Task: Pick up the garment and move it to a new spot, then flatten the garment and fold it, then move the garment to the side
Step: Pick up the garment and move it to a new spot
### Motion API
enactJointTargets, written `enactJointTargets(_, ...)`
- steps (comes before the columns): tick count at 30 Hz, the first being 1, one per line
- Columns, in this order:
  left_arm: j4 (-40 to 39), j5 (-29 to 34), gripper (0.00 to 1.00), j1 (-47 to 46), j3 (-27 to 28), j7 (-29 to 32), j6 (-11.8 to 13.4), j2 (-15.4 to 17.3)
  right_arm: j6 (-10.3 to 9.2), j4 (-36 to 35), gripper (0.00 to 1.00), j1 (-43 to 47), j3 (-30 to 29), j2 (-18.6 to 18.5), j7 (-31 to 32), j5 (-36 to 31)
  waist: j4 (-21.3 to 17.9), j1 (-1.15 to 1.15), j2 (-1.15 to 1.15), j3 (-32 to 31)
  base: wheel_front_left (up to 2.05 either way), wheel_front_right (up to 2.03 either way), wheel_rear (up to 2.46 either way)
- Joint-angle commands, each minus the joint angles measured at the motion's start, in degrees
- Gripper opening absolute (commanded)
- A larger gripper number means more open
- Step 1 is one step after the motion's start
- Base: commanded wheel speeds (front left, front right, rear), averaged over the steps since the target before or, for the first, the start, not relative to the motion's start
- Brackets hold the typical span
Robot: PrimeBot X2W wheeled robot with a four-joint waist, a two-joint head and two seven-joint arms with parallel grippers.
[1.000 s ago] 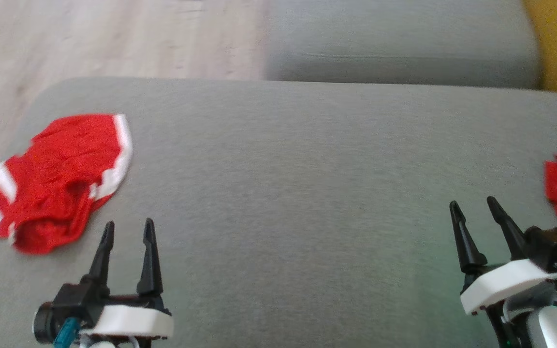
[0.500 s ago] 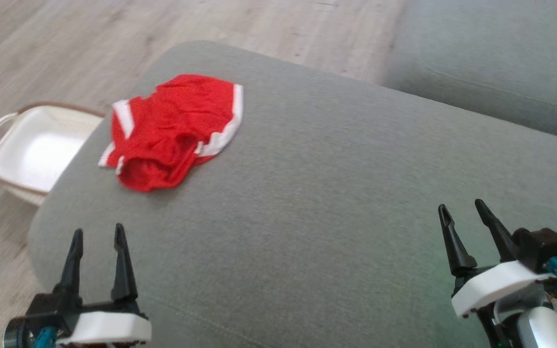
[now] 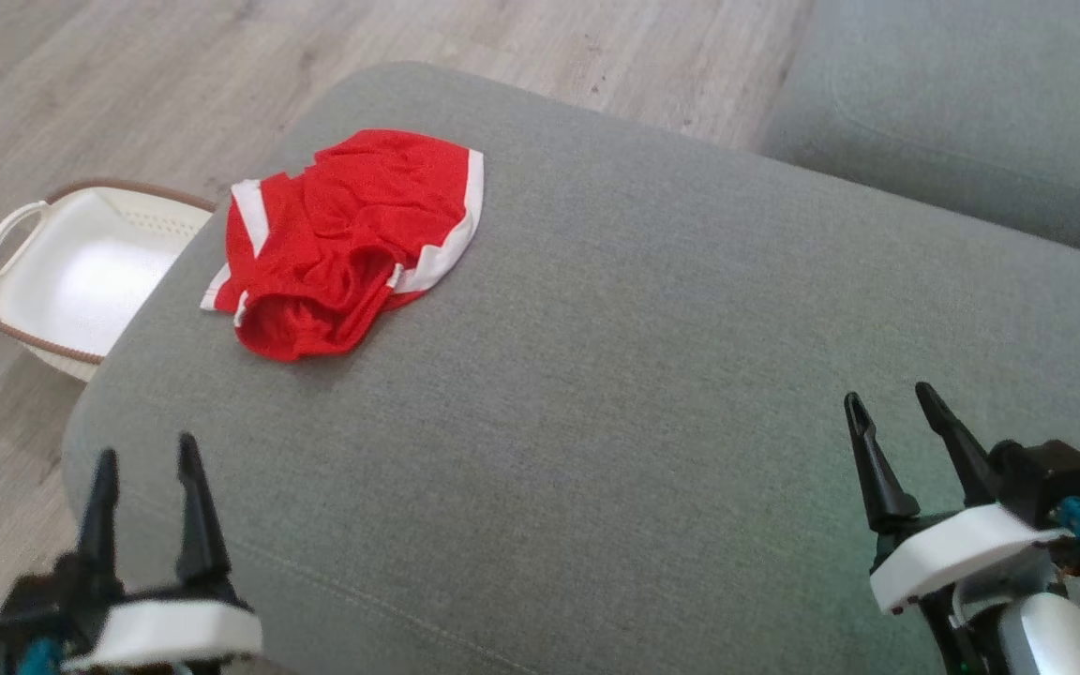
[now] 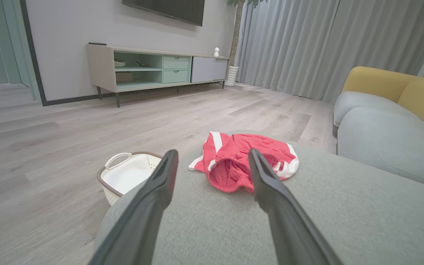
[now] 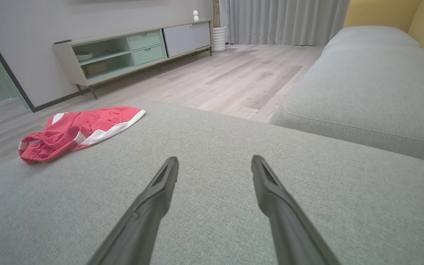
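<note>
Head view, nearest zone: the left gripper (image 3: 146, 448) sits at the lower left, above the near left edge of the grey cushion (image 3: 643, 394). Its fingers (image 4: 147, 209) are spread wide and hold nothing. The right gripper (image 3: 885, 394) sits at the lower right over the same cushion, with its fingers also spread wide and empty.

Farther out, the red garment (image 3: 352, 239), trimmed in white, lies crumpled on the cushion's far left corner, well apart from both grippers. Just beside that corner, a white basket (image 3: 10, 234) with a brown rim stands on the wood floor (image 3: 174, 75). A second grey seat (image 3: 971, 112) lies beyond to the right. In the wrist views, a low cabinet (image 4: 153, 70) stands against the far wall.
</note>
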Motion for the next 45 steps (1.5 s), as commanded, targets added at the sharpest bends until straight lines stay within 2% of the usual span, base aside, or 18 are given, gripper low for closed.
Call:
enactJointTargets(1,-2.18,-0.07,1.0,-5.08,2.82,0.3,0.38,1.21,0.39,-2.63,1.0,-2.67,1.17,-1.25,0.16,-0.48,-0.76,0.0,0.0,0.91,0.0,0.0,0.0)
enactJointTargets(5,-0.07,-2.26,1.0,-11.6,3.87,5.66,-0.34,2.72,0.39,-5.11,1.0,-3.66,1.64,-1.52,0.82,-1.26,-2.81,0.0,0.0,3.71,0.0,0.0,0.0)
enactJointTargets(9,5.83,-5.42,1.0,-20.1,5.73,10.79,-1.77,4.48,0.39,-8.11,1.0,-5.24,2.39,-2.3,1.45,-1.74,-6.03,0.0,0.0,7.58,0.0,0.0,0.0)
enactJointTargets(15,17.21,-10.52,1.0,-31.52,9.55,18.89,-2.75,8.03,0.39,-13.35,1.0,-8.64,3.58,-4.86,3.38,-2.26,-13.02,0.0,0.0,16.21,0.0,0.0,0.0)
enactJointTargets(21,24.77,-14.74,1.0,-37.79,11.92,27.26,-3.57,11.82,0.39,-18.37,1.0,-10.44,2.1,-6.75,4.4,-2.84,-19.29,0.0,0.0,24.55,0.0,0.0,0.0)
enactJointTargets(25,28.57,-17.5,1.0,-38.52,13.21,34.37,-2.08,13.82,0.39,-20.12,1.0,-10.92,1.62,-7.08,3.91,-2.84,-22.88,0.0,0.0,27.83,0.0,0.0,0.0)
enactJointTargets(26,28.57,-17.5,1.0,-38.52,13.21,34.37,-2.08,13.82,0.39,-20.12,1.0,-10.92,1.62,-7.08,3.91,-2.84,-22.88,0.0,0.0,27.83,0.0,0.0,0.0)
enactJointTargets(30,30.94,-18.76,1.0,-37.38,14.11,39.66,1.43,15.14,0.39,-21.08,1.0,-11.24,1.63,-6.85,3.11,-2.59,-25.48,0.0,0.0,29.59,0.0,0.0,0.0)
enactJointTargets(33,31.94,-20.7,1.0,-36.0,13.81,45.48,3.01,14.52,0.39,-21.13,1.0,-11.1,1.43,-6.39,2.57,-2.54,-26.47,0.0,0.0,29.76,0.0,0.0,0.0)
enactJointTargets(34,31.85,-21.27,0.31,-35.63,13.69,47.23,3.32,14.44,0.39,-21.0,1.0,-11.08,1.27,-6.27,2.35,-2.5,-26.65,0.0,0.0,29.59,0.0,0.0,0.0)
enactJointTargets(35,31.44,-21.44,0.0,-35.37,13.7,47.96,3.61,14.6,0.39,-20.77,1.0,-11.08,1.2,-6.16,2.17,-2.42,-26.76,0.0,0.0,29.32,0.0,0.0,0.0)
enactJointTargets(41,26.91,-18.41,0.0,-35.02,14.01,43.56,3.49,18.24,0.39,-18.69,1.0,-11.13,1.71,-5.05,0.58,-1.75,-26.53,0.0,0.0,24.99,0.0,0.0,0.0)
enactJointTargets(45,22.92,-16.16,0.0,-36.8,13.94,39.32,2.0,20.42,0.39,-16.32,1.0,-10.63,2.38,-4.25,-0.36,-1.16,-26.05,0.0,0.0,19.84,0.0,0.0,0.0)
